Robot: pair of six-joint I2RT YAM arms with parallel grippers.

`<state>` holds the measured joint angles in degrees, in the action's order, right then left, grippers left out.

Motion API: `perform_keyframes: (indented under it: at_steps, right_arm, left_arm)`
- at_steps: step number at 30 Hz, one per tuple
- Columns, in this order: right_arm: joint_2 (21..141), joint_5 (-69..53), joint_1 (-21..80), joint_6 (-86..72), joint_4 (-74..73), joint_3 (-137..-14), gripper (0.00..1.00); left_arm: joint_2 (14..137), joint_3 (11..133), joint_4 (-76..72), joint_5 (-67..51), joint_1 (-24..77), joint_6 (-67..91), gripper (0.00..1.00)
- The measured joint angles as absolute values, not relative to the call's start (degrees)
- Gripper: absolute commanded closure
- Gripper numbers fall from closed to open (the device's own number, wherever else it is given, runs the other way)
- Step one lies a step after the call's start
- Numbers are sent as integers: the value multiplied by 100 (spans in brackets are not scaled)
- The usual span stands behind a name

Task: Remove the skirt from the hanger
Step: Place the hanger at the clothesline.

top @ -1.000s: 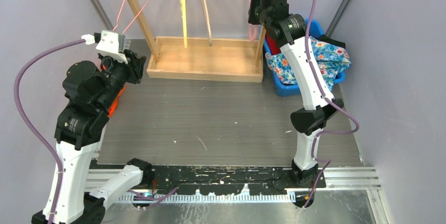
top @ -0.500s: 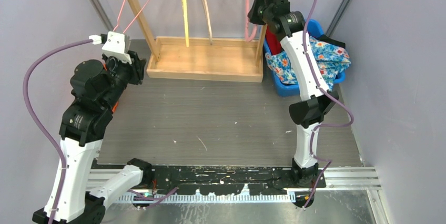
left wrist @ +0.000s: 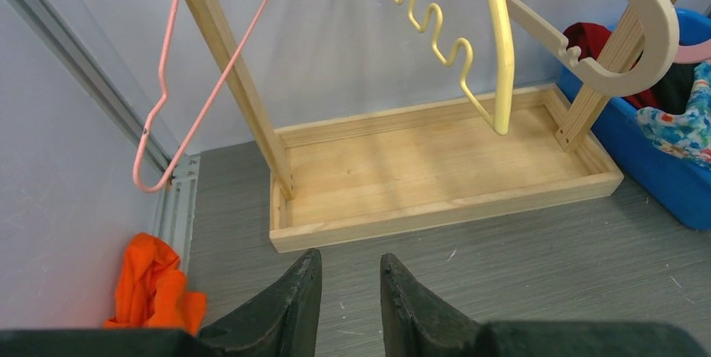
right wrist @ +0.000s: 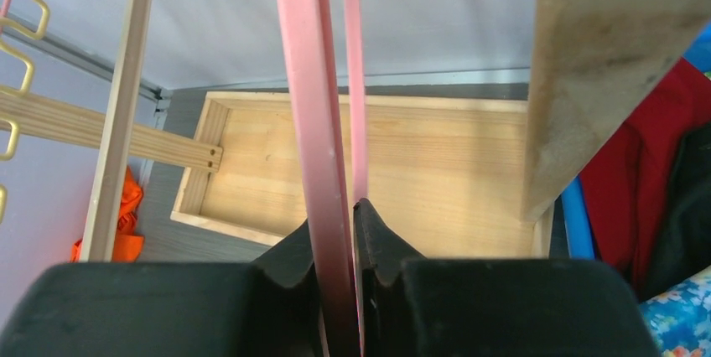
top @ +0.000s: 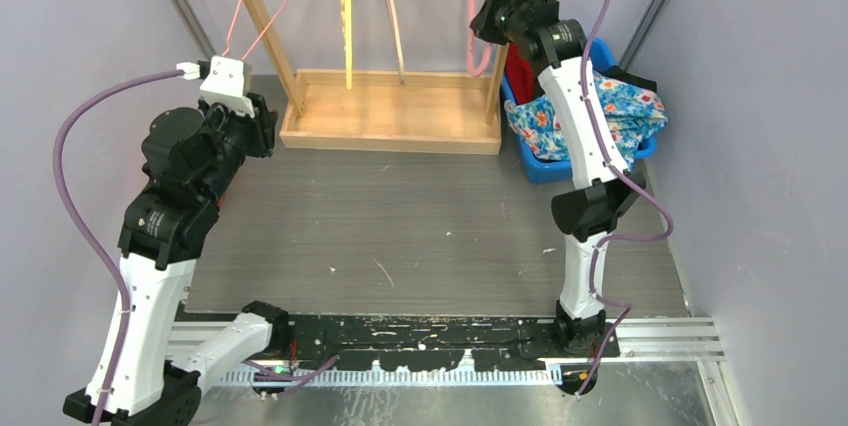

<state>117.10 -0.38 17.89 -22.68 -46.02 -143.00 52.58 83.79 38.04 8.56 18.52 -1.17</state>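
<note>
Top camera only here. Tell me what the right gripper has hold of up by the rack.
Observer: In the right wrist view, the right gripper is shut on the bar of a pink hanger.
Operator: Report any cloth on it.
Observer: None on the stretch that view shows; the bar is bare there.
Operator: Check what the left arm is hiding from me.
Observer: In the left wrist view, an orange cloth lies crumpled against the wall, just left of the left gripper.
</note>
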Motion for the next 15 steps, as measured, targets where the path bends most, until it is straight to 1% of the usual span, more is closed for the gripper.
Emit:
perform_keyframes:
  at_steps: [4,6,9,12,15]
  right_arm:
    - [11673,-54,1765,-2268,-4460,-14173,75]
    - [11631,-56,1756,-2272,-4449,-14114,71]
    - [11478,-58,1743,-2287,-4418,-13885,69]
    - [11271,-56,1726,-2285,-4431,-13574,62]
    - [11104,-49,1706,-2246,-4436,-13364,58]
  left_arm:
    - [5262,8374,3802,856,1852,-167,66]
    - [5262,8372,3802,856,1852,-180,66]
    - [5262,8359,3802,856,1852,-200,66]
    - [5253,8313,3800,856,1852,-202,66]
    - [5253,8281,3802,849,1852,-202,65]
